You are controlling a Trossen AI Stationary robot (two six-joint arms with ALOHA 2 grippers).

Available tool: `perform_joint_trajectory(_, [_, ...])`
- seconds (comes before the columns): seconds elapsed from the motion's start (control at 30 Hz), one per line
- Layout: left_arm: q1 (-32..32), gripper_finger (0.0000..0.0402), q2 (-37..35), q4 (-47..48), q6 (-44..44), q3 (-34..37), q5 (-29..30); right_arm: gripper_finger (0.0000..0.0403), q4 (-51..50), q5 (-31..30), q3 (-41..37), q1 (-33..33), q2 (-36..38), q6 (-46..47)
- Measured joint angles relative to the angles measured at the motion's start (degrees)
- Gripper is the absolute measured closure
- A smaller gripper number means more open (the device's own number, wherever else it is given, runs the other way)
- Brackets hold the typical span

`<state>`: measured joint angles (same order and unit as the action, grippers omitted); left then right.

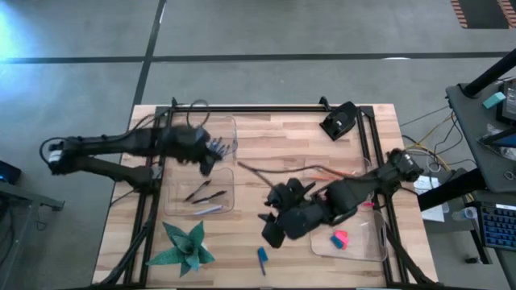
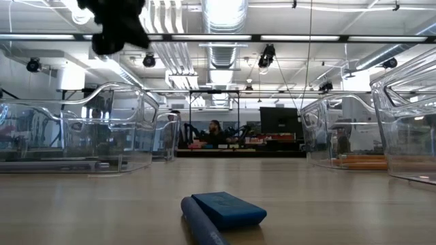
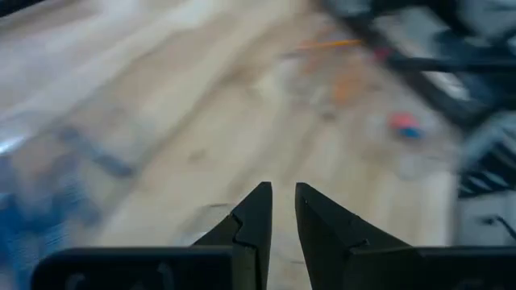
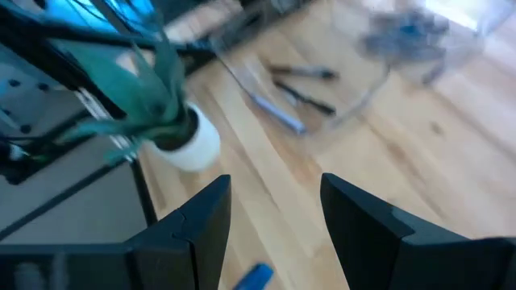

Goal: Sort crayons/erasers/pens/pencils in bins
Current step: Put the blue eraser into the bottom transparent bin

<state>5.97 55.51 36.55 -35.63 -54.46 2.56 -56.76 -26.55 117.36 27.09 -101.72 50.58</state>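
Left clear plastic rectangular bin (image 1: 228,201) holds dark pens (image 1: 204,194); right near bin (image 1: 371,246), pink-red eraser block (image 1: 339,238). Left gripper (image 1: 216,150) nearly closed, empty; right gripper (image 1: 270,228) open.

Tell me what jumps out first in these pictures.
The two dark arms stand out: the right gripper hangs open over bare wood mid-table, while the left gripper sits nearly shut above the bins on the left. A green plant marks the near-left corner, and pink and blue erasers lie in the near-right bin.

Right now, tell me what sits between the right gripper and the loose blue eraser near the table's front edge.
Nothing: in the high view only bare wood separates the right gripper from the blue eraser. Its fingers are open and empty.
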Motion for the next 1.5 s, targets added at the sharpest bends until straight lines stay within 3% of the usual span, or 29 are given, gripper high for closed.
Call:
perform_joint_trajectory(0.23, [-21.47, 0.0358, 0.85, -12.78, -1.24, -0.76, 12.03, 0.022, -6.9, 2.46, -0.04, 1.05, -6.04, 10.16])
perform_joint_trajectory(0.4, [-29.41, 0.0359, 3.86, -19.88, -1.44, -1.05, 14.15, 0.022, -7.03, 7.07, -0.04, 1.75, -10.52, 11.15])
perform_joint_trajectory(0.57, [-34.84, 0.0359, 7.08, -31.05, 0.61, -1.05, 14.26, 0.022, -6.89, 7.56, 0.13, 3.37, -14.64, 13.15])
perform_joint_trajectory(0.8, [-38.91, 0.0359, 11.83, -42.19, 4.85, -3.42, 14.28, 0.0209, -6.81, 9.52, 0.24, 4.66, -18.8, 15.94])
perform_joint_trajectory(1.07, [-40.82, 0.0359, 16.69, -42.1, 6.5, -8.49, 13.86, 0.0192, -6.64, 13.53, 0.24, 4.92, -23.46, 23.95])
perform_joint_trajectory(1.5, [-42.09, 0.0359, 15.13, -42.0, 9.38, -9.66, 13.38, 0.0192, 0.61, 13.64, 0.26, 4.97, -27.82, 32.79])
